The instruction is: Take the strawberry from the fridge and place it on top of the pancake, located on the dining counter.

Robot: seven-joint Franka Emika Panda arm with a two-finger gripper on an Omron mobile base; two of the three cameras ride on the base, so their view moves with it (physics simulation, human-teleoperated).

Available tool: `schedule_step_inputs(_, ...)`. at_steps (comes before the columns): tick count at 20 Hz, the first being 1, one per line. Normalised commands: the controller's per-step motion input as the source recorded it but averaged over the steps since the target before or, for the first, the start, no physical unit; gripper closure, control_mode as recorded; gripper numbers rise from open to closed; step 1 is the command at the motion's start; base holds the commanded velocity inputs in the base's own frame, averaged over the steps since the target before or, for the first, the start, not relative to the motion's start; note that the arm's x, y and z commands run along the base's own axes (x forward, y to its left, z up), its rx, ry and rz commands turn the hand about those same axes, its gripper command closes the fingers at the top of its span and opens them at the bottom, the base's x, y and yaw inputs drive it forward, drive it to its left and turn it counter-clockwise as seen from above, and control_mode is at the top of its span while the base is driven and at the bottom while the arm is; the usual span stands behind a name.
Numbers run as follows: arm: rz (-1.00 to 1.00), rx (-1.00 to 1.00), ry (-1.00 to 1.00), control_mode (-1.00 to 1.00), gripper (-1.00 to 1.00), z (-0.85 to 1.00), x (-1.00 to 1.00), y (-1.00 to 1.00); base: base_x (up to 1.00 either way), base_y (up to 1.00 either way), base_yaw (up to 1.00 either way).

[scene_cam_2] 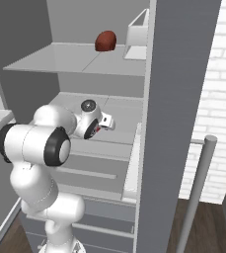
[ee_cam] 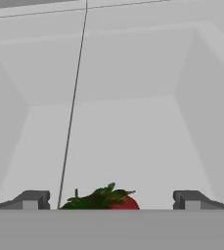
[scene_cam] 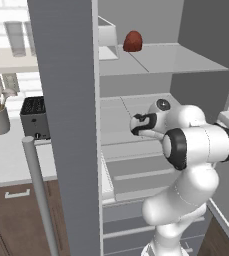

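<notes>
The arm reached into the open fridge (scene_cam: 151, 65), its gripper (ee_cam: 111, 200) low over the middle shelf (scene_cam_2: 119, 111). In the hand view the fingers (ee_cam: 33, 199) stood wide apart, holding nothing, and the strawberry (ee_cam: 108, 200) lay between them at the near edge of the view, green leaves up, its red body mostly cut off below. In the right base view a speck of red showed just under the hand (scene_cam_2: 95, 124).

On the upper shelf (scene_cam: 181, 57) sat a dark red dome-shaped lump (scene_cam: 133, 41), well apart from the hand; it was not the target.

The berry looked small and rounded, so the risk was in closing. If the fingers closed too high they would catch only the leaves; if off-centre, one finger could nudge the berry sideways and roll it along the smooth shelf. How far the tips sat above the shelf could not be told. Pulling out, the arm would have to clear the fridge door (scene_cam: 71, 125) on the left.
</notes>
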Motion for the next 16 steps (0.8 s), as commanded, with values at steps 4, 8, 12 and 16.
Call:
schedule_step_inputs(4, 0.0, 0.0, 0.0, -1.0, 1.0, -0.21, 0.11, 0.0, 0.0, 0.0, 0.0)
schedule_step_inputs(8, 0.0, 0.0, 0.0, -1.0, 1.0, -0.22, 0.14, 0.0, 0.0, 0.0, 0.0)
schedule_step_inputs(12, 0.0, 0.0, 0.0, -1.0, 1.0, -0.29, 0.02, 0.14, 0.0, 0.0, 0.0)
schedule_step_inputs(16, 0.0, 0.0, -0.06, -1.0, 1.0, 0.11, -0.66, 0.03, 0.0, 0.0, 0.0)
